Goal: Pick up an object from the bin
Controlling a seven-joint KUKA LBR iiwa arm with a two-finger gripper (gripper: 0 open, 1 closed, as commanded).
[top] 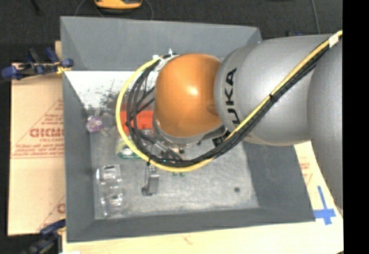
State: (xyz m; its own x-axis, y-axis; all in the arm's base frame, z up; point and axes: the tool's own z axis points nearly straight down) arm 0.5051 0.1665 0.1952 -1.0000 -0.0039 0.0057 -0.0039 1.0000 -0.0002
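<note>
My gripper (149, 185) pokes out from under the arm's orange cover, low over the bin floor in the front left part. A clear plastic piece (109, 189) lies just left of it, near the front left corner. A green and white thing (128, 152) sits behind the gripper, half hidden by the cables. A red-orange thing (143, 120) shows through the cable loop further back. Nothing can be seen held in the gripper.
A small purple thing (94, 124) lies by the left wall, with dark specks scattered on the floor behind it. The arm and its cover hide the bin's middle and right back. Bare floor shows at the front right.
</note>
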